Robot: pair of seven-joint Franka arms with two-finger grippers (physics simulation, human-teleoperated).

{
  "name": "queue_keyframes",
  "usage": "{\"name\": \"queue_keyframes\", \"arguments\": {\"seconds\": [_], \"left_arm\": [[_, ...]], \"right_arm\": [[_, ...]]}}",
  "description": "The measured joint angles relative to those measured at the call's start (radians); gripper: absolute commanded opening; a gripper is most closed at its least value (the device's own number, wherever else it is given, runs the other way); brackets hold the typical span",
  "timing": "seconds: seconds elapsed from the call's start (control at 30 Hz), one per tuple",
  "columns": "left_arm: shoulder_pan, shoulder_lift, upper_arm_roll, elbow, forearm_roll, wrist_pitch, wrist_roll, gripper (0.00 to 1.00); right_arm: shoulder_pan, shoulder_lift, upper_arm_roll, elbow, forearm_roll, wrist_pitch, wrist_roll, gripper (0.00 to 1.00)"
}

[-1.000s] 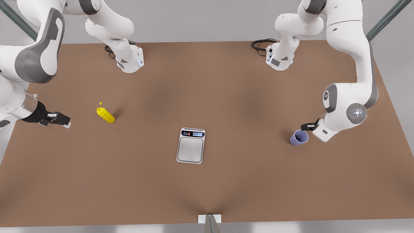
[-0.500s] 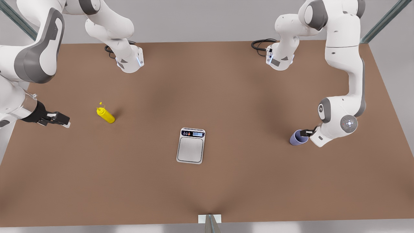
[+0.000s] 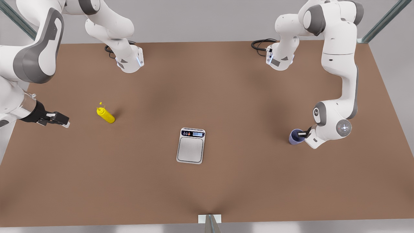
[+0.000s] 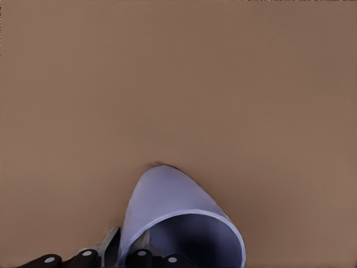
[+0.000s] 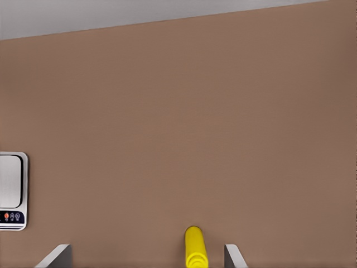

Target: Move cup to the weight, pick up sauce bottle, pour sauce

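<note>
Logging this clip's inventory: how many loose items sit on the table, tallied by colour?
Yellow: 1, the sauce bottle
Lavender-blue: 1, the cup
Silver: 1, the weight
Total: 3

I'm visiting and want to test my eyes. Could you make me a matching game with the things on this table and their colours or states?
Things:
1. cup
2. weight
3. sauce bottle
4. right hand

Descriptions:
A. silver, mid-table
B. yellow, standing alone
C. lavender, with the left hand at its rim
D. open, short of the bottle

Pairs: 1-C, 2-A, 3-B, 4-D
</note>
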Motion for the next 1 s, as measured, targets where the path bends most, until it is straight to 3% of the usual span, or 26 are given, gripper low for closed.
{"name": "queue_keyframes", "arguments": {"seconds": [0.3,0.4,0.57,0.63,0.73,0.77,1.0], "left_arm": [[0.0,-0.016,-0.017,0.037,0.027,-0.021,-0.021,0.21],[-0.096,-0.006,-0.074,0.198,0.061,-0.185,-0.302,0.21],[-0.279,0.044,-0.075,0.356,0.07,-0.238,-0.659,0.21],[-0.355,0.059,-0.075,0.407,0.066,-0.239,-0.782,0.21],[-0.459,0.102,-0.076,0.467,0.043,-0.24,-0.942,0.21],[-0.479,0.121,-0.077,0.498,0.027,-0.24,-0.974,0.21],[-0.597,0.373,-0.075,0.859,-0.074,-0.263,-1.101,0.21]], "right_arm": [[-0.004,0.001,-0.002,0.0,0.0,0.0,0.0,1.0],[-0.005,0.003,-0.004,0.001,0.017,0.0,0.004,1.0],[-0.313,0.12,-0.026,-0.012,0.471,-0.019,0.42,1.0],[-0.465,0.183,-0.026,-0.12,0.63,-0.177,0.479,1.0],[-0.466,0.173,-0.026,-0.416,0.637,-0.147,0.369,1.0],[-0.466,0.113,-0.017,-0.565,0.638,-0.043,0.357,1.0],[-0.473,0.108,-0.059,-0.801,0.743,0.079,0.354,1.0]]}}
